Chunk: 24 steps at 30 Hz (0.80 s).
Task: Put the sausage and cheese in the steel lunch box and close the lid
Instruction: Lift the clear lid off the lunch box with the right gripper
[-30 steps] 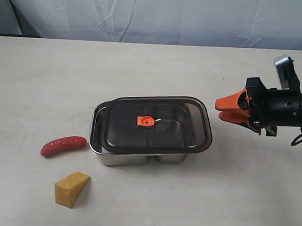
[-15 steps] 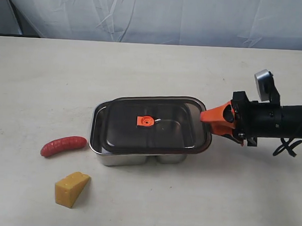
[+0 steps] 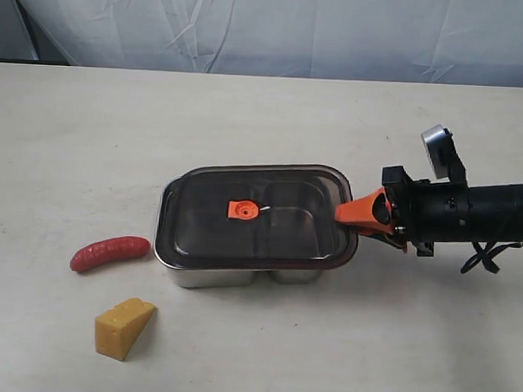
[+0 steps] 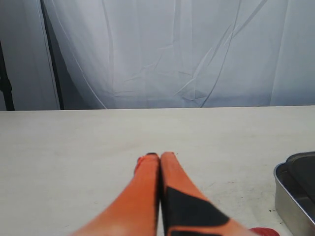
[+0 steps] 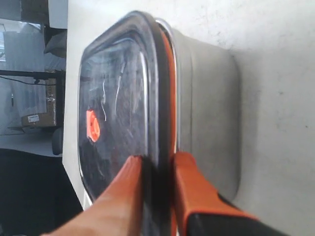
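The right gripper is clamped on the nearest edge of the lid, one finger above and one beneath. The lid lies over the box. Past the box's far end from this gripper, the sausage and cheese lie apart on the table. The left gripper is pressed together, empty; a red sliver beside it may be the sausage.

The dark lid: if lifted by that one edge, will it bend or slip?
Probably stiff: the lid looks like a flat, rigid plastic sheet with a thick rim. It seems light, being thin and see-through. Its glossy edge may be slippery where the right gripper pinches it, and held at one end it could sag or tilt.
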### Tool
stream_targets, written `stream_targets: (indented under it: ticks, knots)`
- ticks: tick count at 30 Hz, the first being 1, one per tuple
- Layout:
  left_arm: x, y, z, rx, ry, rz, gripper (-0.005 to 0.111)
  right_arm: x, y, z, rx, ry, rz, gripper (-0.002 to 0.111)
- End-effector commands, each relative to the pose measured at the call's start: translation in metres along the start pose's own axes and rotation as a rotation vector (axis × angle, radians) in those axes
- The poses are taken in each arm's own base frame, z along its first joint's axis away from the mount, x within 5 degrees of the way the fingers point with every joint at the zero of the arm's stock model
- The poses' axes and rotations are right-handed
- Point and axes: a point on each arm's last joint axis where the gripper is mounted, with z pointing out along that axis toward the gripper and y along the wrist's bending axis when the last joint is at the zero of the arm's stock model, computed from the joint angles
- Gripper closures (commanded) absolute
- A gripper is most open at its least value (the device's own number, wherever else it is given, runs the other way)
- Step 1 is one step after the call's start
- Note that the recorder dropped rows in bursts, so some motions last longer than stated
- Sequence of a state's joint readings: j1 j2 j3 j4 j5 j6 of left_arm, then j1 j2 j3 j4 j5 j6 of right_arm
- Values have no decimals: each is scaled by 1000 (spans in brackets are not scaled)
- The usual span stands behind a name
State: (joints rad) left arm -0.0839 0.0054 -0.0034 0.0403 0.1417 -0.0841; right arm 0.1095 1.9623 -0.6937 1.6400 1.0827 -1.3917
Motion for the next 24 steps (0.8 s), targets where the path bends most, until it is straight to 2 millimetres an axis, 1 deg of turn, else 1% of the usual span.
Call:
stream_targets:
  ticks: [1, 7, 10, 13, 15, 20, 24]
  knots:
    - [0, 0, 0, 7, -9, 0, 107, 0, 0, 0, -5, -6, -4, 109]
    - [0, 0, 0, 7, -9, 0, 107, 0, 1, 0, -18, -8, -2, 109]
    - [0, 0, 0, 7, -9, 0, 107, -2, 7, 0, -66, -27, 6, 109]
    - [0, 0, 0, 7, -9, 0, 107, -8, 17, -3, -135, -79, -18, 109]
    - [0, 0, 0, 7, -9, 0, 107, -9, 23, -6, -146, -91, -50, 109]
    - [0, 0, 0, 7, -9, 0, 107, -20, 42, -16, -97, -147, -161, 109]
    - [0, 0, 0, 7, -9, 0, 107, -34, 64, -29, -40, -220, -266, 109]
